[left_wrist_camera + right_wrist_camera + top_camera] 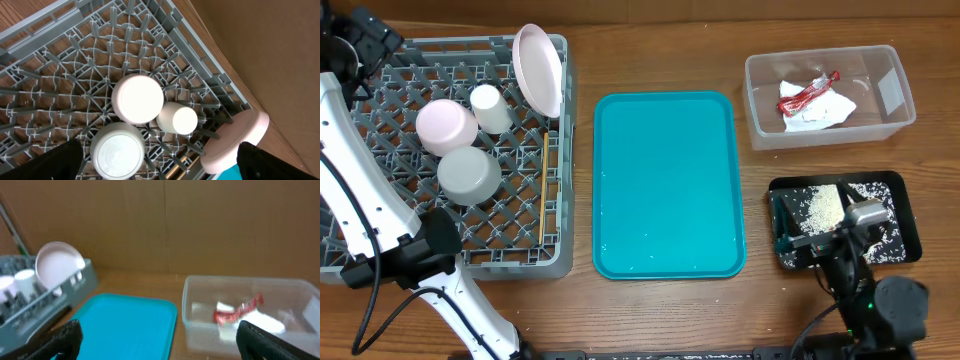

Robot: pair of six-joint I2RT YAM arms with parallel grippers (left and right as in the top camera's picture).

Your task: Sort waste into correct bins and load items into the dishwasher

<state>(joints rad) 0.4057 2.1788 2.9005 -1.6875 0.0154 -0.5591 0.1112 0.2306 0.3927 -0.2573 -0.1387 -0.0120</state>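
The grey dish rack at the left holds the upright pink-white plate, an upturned pale bowl, the white cup, the grey bowl and chopsticks. My left gripper hangs open and empty above the rack, over the bowl, cup, grey bowl and plate. The clear tub holds the napkin and red wrapper. The black tray holds rice crumbs. My right gripper is open and empty over it.
The flat teal serving tray lies between the rack and the bins, with nothing on it. The right wrist view shows it ahead, with the tub, wrapper and plate. A brown wall stands behind the table.
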